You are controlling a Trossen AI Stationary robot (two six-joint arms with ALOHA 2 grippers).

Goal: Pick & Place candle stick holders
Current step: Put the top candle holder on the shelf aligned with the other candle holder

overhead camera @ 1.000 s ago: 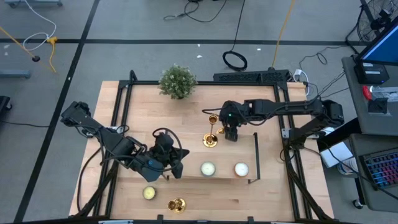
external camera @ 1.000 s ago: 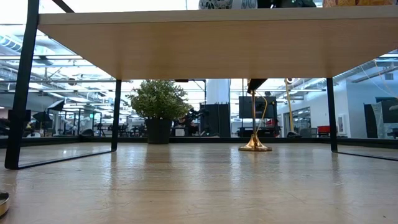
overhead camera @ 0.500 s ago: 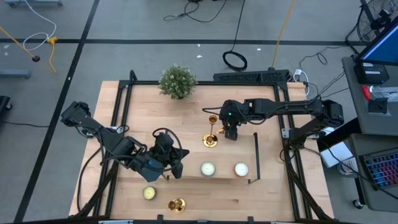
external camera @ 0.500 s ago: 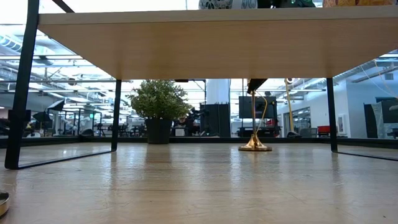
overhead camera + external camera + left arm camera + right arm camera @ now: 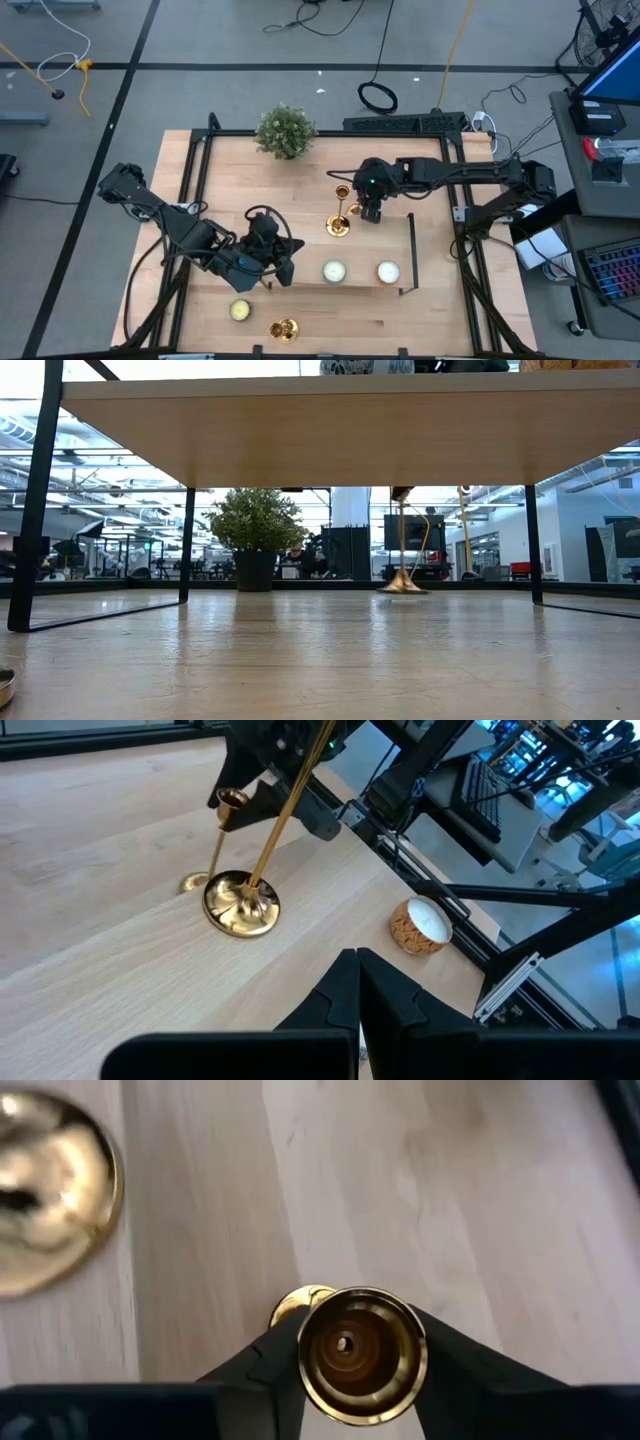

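Three gold candlesticks show. My right gripper [image 5: 371,208] is shut on the tall one [image 5: 240,905] at mid-table; its base [image 5: 403,586] hangs just above the table. A second candlestick [image 5: 343,190] stands on its base right beside it, on the near side, and also shows in the left wrist view [image 5: 232,800]. The third [image 5: 285,327] stands near the table's front edge. My left gripper [image 5: 280,268] is shut and empty, at the front left of the other two. My right gripper pinches the tall candlestick just under its top cup [image 5: 362,1350], one finger [image 5: 265,1370] on each side. The fingers come from above, pointing down. The candlestick hangs below them, base lowest and tipped a little, just clear of the table.
A low wooden shelf [image 5: 330,420] on black legs [image 5: 411,250] stands over the table's front part. Two round candles [image 5: 333,271] [image 5: 388,271] lie at its right, a third [image 5: 240,310] at the front left. A bushy plant [image 5: 286,131] stands at the far edge.
My right gripper has moved up a little with the tall candlestick. The base, which stood flat on the table, is now lifted just clear, tipped, and shifted slightly toward the table's left.
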